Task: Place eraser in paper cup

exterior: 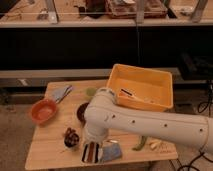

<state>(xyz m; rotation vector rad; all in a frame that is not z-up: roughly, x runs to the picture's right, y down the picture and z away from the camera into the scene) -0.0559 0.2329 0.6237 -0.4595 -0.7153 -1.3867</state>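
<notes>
My gripper (90,151) hangs from the white arm (150,122) and sits low over the front edge of the wooden table (50,150). A small block with dark and pale stripes shows right at the gripper; it looks like the eraser (89,153), but I cannot tell whether it is held. The paper cup is not in view; the arm may be hiding it.
An orange bowl (43,110) stands at the left and a grey-blue cloth (62,93) behind it. A small green cup (90,92), a dark brown bowl (81,111), a dark lumpy object (71,136), a bluish packet (113,150), a green pod (140,143) and a yellow bin (142,87) are nearby.
</notes>
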